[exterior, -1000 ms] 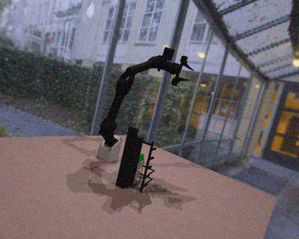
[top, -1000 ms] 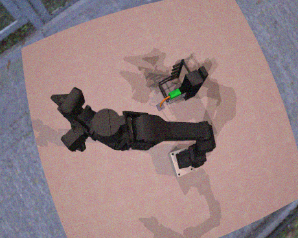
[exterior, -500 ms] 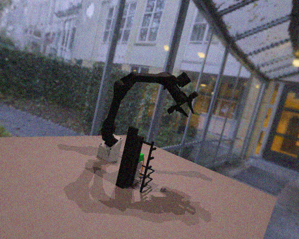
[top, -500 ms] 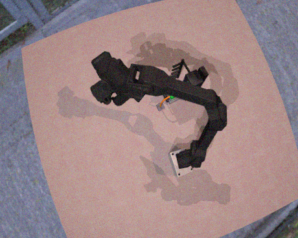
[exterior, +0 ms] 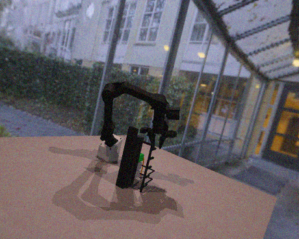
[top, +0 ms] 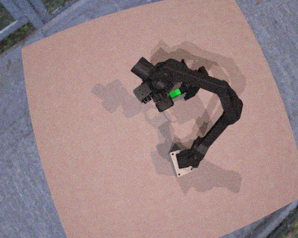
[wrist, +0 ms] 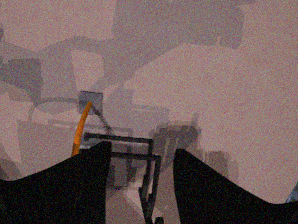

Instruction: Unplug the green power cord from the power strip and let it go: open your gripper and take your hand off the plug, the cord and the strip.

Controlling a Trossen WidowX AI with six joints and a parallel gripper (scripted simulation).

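- The brown table top (top: 87,162) fills most of the top view; its edges lie well apart from the arm on every side, with broad room on the left and at the bottom of the picture.
- The black arm (top: 228,107) rises from its pale base plate (top: 175,156) near the table's middle and bends over to reach down beside the strip.
- The power strip (exterior: 129,156) stands upright as a dark slab well apart from the base, with a thin black rack (exterior: 147,172) of prongs touching its right side in the exterior view.
- The gripper (exterior: 156,140) hangs off to the side of the strip, by the rack, fingers partly closed with nothing between them; in the wrist view the two dark fingers straddle the rack's frame without touching it.
- The green plug (top: 175,93) sits in the strip, under the wrist.
- An orange wire (wrist: 80,129) curves beside the left finger.
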